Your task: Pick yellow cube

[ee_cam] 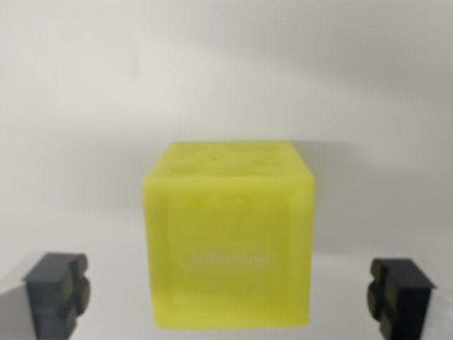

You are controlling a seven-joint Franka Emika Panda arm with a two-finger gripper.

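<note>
Evidently the approach step was in hand: the pincer [230,290] stood wide, its fingers [56,290] flanking the yellow cube [230,244] without touching, so closing seemed next.

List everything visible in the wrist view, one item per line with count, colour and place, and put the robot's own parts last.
yellow cube: one, translucent yellow, centre of the view, resting on the surface; faint lettering on its near face, too blurred to read.
surface: one, plain pale grey-white, fills the background around the cube.
gripper: one, open; its midpoint falls on the cube's near face.
fingertips: two, dark grey, one at the wrist view's lower left and one at its lower right, each clear of the cube with a gap on either side.
</note>
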